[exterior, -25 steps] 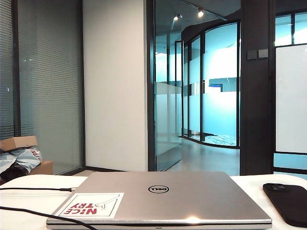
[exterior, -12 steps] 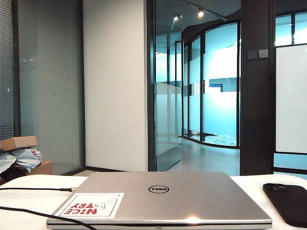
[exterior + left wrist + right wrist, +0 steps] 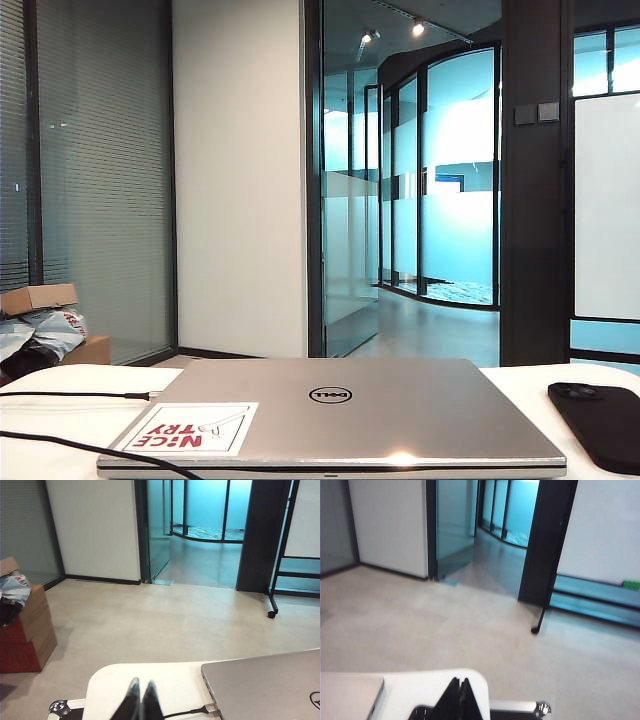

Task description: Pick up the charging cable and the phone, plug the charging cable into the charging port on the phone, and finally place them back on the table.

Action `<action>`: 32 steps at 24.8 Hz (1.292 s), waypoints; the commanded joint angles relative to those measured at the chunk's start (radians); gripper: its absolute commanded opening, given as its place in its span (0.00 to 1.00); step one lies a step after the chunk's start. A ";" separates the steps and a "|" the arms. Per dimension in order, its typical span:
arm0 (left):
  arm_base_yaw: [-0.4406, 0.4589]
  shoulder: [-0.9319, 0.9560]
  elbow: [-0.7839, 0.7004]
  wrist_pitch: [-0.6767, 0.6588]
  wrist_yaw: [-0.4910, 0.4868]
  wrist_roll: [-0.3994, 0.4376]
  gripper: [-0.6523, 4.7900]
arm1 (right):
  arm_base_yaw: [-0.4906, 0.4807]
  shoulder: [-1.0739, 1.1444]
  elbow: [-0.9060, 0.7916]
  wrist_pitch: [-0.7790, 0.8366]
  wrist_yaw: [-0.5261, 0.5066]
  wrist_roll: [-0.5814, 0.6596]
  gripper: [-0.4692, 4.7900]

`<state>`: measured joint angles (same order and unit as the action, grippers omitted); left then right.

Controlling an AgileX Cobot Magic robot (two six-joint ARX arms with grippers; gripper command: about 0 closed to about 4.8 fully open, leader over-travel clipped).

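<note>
The flat matte-black phone (image 3: 600, 425) is lying on the white counter (image 3: 60, 420) beside the silver laptop (image 3: 340, 415); slick and rigid, it is calling for an edge grip; the left end effector (image 3: 140, 702) and right end effector (image 3: 459, 700) are hovering clenched, empty.

Exterior view: no visible change. Laptop (image 3: 330, 415), phone (image 3: 600, 422) and both cords sit as before.
</note>
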<state>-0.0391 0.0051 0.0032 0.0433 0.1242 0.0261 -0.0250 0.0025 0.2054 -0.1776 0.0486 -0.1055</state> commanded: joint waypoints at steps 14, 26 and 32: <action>0.000 0.001 0.000 0.018 0.003 0.000 0.11 | 0.047 -0.003 -0.202 0.332 0.019 0.084 0.08; 0.000 0.001 0.000 0.018 0.003 0.000 0.11 | 0.066 -0.003 -0.202 0.317 0.022 0.132 0.08; 0.000 0.001 0.000 0.018 0.003 0.000 0.11 | 0.028 -0.003 -0.202 0.301 0.011 0.132 0.08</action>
<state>-0.0391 0.0051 0.0032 0.0479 0.1238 0.0261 0.0025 0.0013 0.0074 0.1135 0.0673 0.0223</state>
